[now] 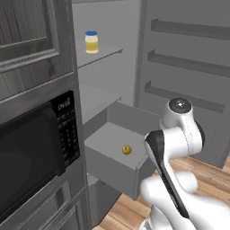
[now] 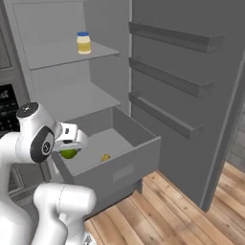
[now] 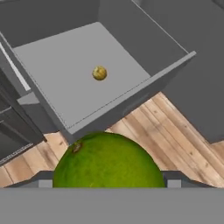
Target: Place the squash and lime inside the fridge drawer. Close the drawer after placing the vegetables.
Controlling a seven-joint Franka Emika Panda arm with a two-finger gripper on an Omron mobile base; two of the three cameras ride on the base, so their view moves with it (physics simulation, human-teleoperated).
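With the squash [image 3: 99, 73] already lying on the floor of the fridge drawer [image 3: 131, 94], roughly mid-floor and clear of all four walls, half of the placing looks done. It also shows as a small yellow dot on the drawer floor in the left base view [image 1: 126, 149] and peeks over the front panel in the right base view [image 2: 105, 157].

Lime [image 3: 108, 161] is not in yet. It sits in the gripper [image 2: 70, 152], jaws closed against its sides, green ball big at the bottom of the hand view, held up above the drawer's near corner and the wood floor [image 3: 144, 131] rather than over the drawer floor. Right base view puts the held lime just at the drawer's left edge, above rim level.

Drawer pulled fully out, front panel [image 2: 125, 170] well forward of the fridge body, fridge door [image 2: 191, 86] swung open. Yellow jar [image 1: 91, 42] with blue cap stands on an upper shelf, not part of the job.

Left to do, by my read: carry lime over the drawer opening, lower, release, then push the front panel back in. Roughly halfway.
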